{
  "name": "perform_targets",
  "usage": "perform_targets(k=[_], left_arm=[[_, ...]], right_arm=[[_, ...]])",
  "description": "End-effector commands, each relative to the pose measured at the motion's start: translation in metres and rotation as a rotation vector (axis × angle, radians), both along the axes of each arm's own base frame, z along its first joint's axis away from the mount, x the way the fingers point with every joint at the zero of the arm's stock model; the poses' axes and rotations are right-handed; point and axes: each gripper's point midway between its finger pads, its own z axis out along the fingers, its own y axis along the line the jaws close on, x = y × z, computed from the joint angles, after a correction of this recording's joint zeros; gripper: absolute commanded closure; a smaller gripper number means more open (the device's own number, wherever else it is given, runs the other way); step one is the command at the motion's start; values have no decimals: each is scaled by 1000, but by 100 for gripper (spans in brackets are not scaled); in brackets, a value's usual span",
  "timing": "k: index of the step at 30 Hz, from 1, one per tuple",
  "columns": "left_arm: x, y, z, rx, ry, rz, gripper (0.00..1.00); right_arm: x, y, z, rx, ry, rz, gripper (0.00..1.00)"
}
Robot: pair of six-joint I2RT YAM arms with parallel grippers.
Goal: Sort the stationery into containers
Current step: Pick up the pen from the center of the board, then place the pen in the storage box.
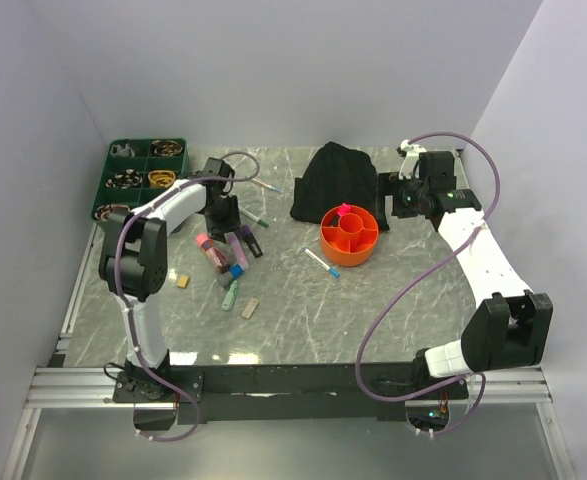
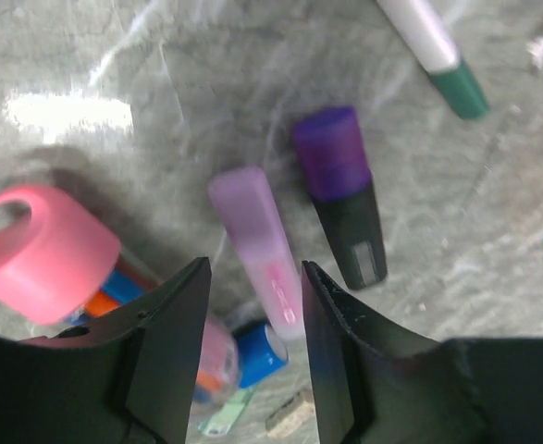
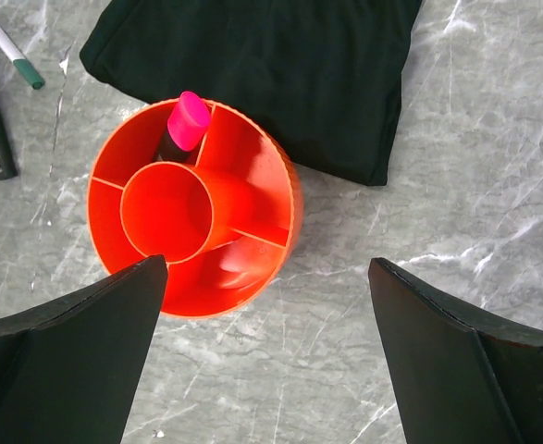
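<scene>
the left gripper [image 2: 254,277] hangs over the cluster of markers at centre left of the top view, jaws parted; the lower end of a pale lilac marker [image 2: 257,250] lies between the fingertips in the wrist view, and neither finger is pressed on it. just right of it lies a black marker with a purple cap [image 2: 340,199], apart from the lilac one. at the left edge of that view sits a pink-capped marker [image 2: 40,250], and a blue cap [image 2: 260,351] shows low in the frame between the fingers. a white pen with a green cap [image 2: 438,46] lies at the upper right. the right gripper [image 3: 264,268] hovers to the right of the orange tub [image 3: 165,213], jaws wide apart and empty. one pink-capped marker [image 3: 186,122] stands tilted in an outer section at the tub's top. the black fabric heap [image 3: 280,65] lies just behind the tub. in the top view a blue-capped pen [image 1: 321,263] lies just left of the tub, two tan erasers [image 1: 251,309] lie lower on the marble table [image 1: 373,310], and the green tray [image 1: 148,163] sits at the upper left corner, coiled bands in its compartments
</scene>
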Motion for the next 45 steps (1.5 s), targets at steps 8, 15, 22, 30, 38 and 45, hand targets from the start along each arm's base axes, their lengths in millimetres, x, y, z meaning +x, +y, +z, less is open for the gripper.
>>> perform_targets(k=[8,15,22,30,38,45], left_arm=[[16,2,-28,36,29,32,63],[16,-1,4,-23,-8,-8,99],[68,-42,125,-346,-304,-155,99],[60,-136,222,-641,-767,-631,99],[19,-209,222,-721,-1136,-1068,99],[31,-242,208,-772,-1163,-1047,99]], right_arm=[[7,0,20,6,-66,-10,2],[3,-1,19,2,-64,-10,2],[7,-3,18,-10,-62,-8,2],[24,-11,26,-73,-104,-27,3],[33,-33,80,-112,-359,-147,2],[27,-32,69,-113,-311,-138,2]])
